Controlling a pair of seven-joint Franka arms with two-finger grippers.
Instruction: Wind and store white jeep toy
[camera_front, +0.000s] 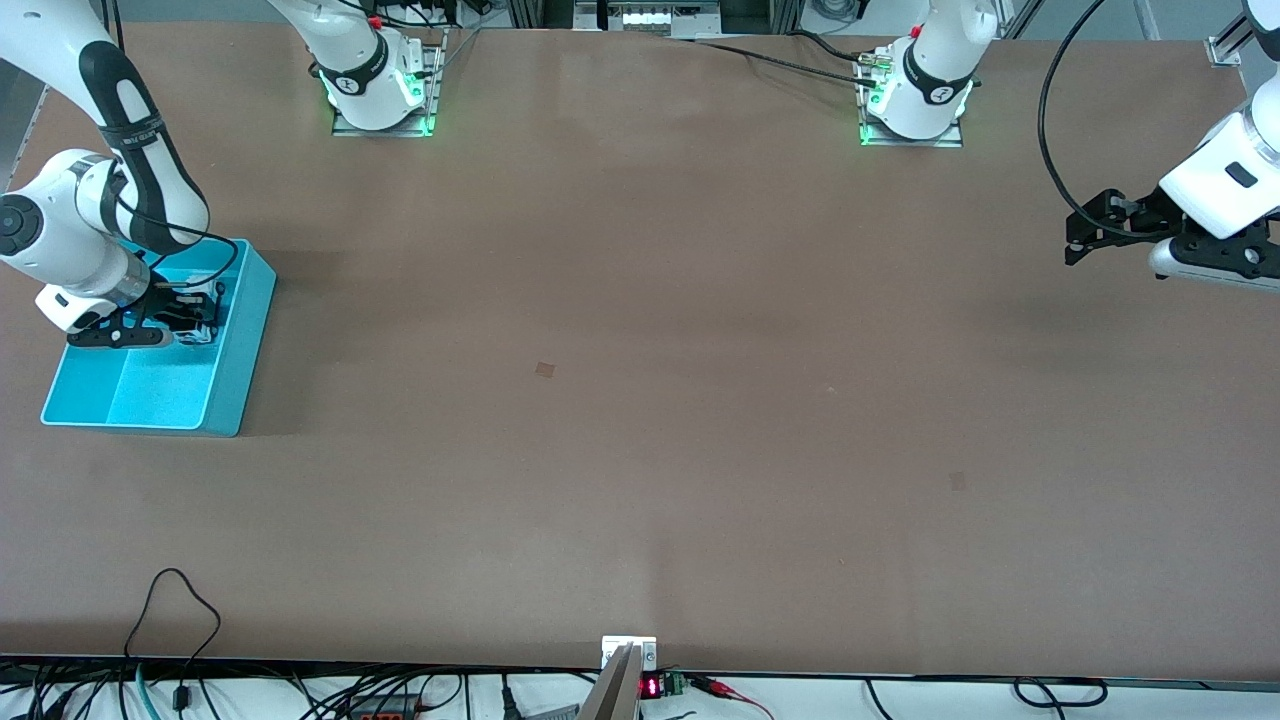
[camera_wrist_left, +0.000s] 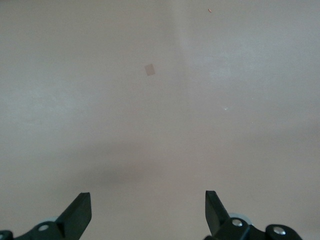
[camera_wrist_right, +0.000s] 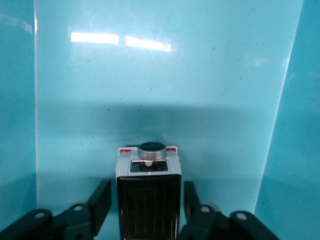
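Right tool (camera_wrist_right: 147, 207): down inside the bin, its black fingers (camera_wrist_right: 100, 200) set a little apart on either side of the toy, a thin gap showing on each side (released, not clamped).
Cyan plastic bin (camera_front: 235, 350): a rectangular open tray, sitting on the counter at the right arm's end.
White jeep toy (camera_wrist_right: 148, 192): a small boxy white car with a ribbed black roof and a spare wheel on its end, resting on the bin's glossy floor between the right tool's fingers.
Counter (camera_front: 640, 400): flat brown surface.
Left tool (camera_front: 1085, 235): fingers (camera_wrist_left: 77, 215) spread wide and holding nothing, hanging over bare counter at the left arm's end; this arm waits.
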